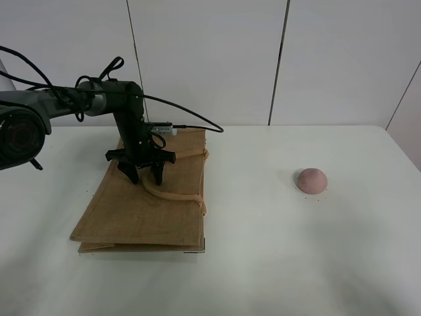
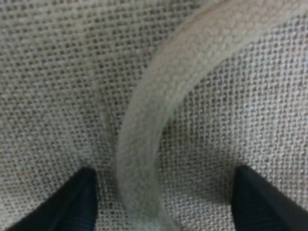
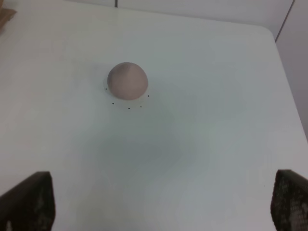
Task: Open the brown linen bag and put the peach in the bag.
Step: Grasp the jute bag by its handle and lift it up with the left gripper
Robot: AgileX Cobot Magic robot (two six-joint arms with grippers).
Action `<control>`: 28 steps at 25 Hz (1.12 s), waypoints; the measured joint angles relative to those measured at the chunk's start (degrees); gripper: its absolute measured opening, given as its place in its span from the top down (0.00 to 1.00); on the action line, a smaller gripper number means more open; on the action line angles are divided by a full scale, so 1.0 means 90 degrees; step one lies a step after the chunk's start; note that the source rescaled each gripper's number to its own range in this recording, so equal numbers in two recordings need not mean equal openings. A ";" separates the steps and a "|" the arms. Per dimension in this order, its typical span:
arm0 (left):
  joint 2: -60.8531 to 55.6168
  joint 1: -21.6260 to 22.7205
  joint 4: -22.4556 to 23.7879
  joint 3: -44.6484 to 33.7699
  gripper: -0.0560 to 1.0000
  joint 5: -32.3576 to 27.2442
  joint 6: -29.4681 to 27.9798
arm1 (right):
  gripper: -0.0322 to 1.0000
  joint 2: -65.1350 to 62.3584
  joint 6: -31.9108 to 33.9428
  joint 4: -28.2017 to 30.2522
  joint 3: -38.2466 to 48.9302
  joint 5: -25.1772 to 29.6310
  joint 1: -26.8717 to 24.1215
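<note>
While brown linen bag [image 1: 141, 210] is lying flat at left of table [image 1: 276, 263], mouth facing right, left gripper [image 1: 146, 179] is poising over it. Jaws are standing apart astride handle [image 2: 144, 144], clamping nothing.

Weave is looking coarse, soft and light. Judged best taken by handle loop, lifting top panel.

Bag interior is not showing. Panels are lying collapsed, so probably holding nothing.

Peach [image 1: 311, 180] is sitting well right, alone on table. Judged light, rounded and prone to rolling, so grip across middle.

Right gripper [image 3: 159, 207] is hanging clear of peach, jaws wide, empty.
</note>
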State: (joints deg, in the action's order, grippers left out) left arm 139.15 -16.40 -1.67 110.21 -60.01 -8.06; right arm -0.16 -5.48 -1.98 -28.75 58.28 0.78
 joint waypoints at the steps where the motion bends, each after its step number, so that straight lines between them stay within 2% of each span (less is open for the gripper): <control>1: 0.0000 0.0000 0.0000 0.0000 0.26 0.0007 0.0000 | 0.00 0.0000 0.0000 0.0000 0.0000 0.0000 0.0000; 3: 0.0000 0.0000 0.0008 0.0000 0.44 0.0007 0.0000 | 0.00 0.0000 0.0000 0.0000 0.0000 0.0000 0.0000; 6: -0.0006 0.0000 0.0028 0.0000 0.88 0.0001 0.0000 | 0.00 0.0000 0.0000 0.0000 0.0000 0.0000 0.0000; 7: -0.0014 0.0000 0.0028 0.0000 0.95 0.0001 -0.0005 | 0.00 0.0000 0.0000 0.0000 0.0000 0.0000 0.0000; 15: -0.0180 0.0000 0.0017 0.0461 0.95 -0.0762 -0.0005 | 0.00 0.0000 0.0000 0.0071 0.0000 0.0000 0.0000; 21: -0.1007 0.0000 0.0002 0.1209 0.95 -0.0775 0.0032 | 0.00 0.0000 0.0000 0.0077 0.0000 0.0000 0.0000; 28: -0.2194 0.0000 -0.0061 0.1261 0.95 -0.0790 0.0179 | 0.00 0.0000 0.0000 0.0077 0.0000 -0.0013 0.0000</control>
State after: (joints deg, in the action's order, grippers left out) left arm 119.41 -16.40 -2.22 121.56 -67.12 -6.45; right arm -0.16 -5.48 -1.29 -28.75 58.16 0.78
